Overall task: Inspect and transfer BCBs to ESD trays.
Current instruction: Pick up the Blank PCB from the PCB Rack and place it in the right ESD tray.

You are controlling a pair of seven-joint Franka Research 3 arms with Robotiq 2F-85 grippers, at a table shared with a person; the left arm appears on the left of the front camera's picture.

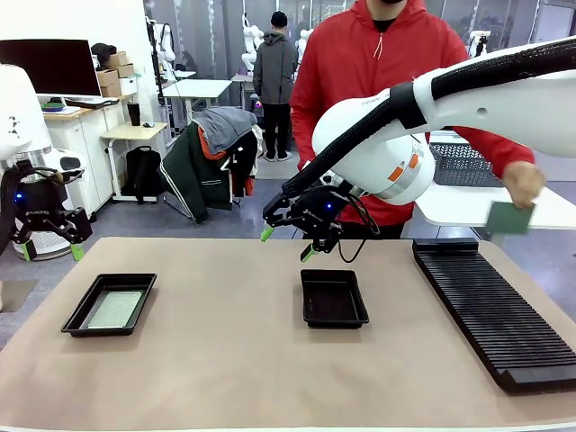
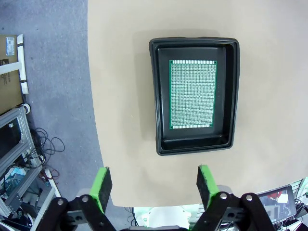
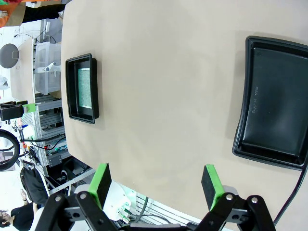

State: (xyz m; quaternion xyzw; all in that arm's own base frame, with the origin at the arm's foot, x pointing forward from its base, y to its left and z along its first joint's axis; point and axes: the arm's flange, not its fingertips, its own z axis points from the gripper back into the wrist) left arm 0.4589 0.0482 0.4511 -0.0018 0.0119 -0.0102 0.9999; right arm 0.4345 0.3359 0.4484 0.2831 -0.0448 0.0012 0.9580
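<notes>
One ESD tray (image 1: 101,331) lies at the table's left with a pale-green BCB (image 1: 115,309) flat on its floor. A second ESD tray (image 1: 333,300) sits empty at the middle. My left gripper (image 1: 51,252) hangs open off the table's left edge; its wrist view looks down on the loaded tray (image 2: 161,96) and the board (image 2: 192,94). My right gripper (image 1: 287,244) hovers open just behind the empty tray (image 3: 274,103). The loaded tray (image 3: 72,91) shows farther off in the right wrist view. At far right, the person's hand (image 1: 524,183) holds another BCB (image 1: 509,218).
A long black ribbed rack (image 1: 493,310) runs along the table's right side. The brown mat (image 1: 225,360) is bare between the trays and in front of them. Off the table's left edge are floor, cables and a metal frame (image 2: 19,159).
</notes>
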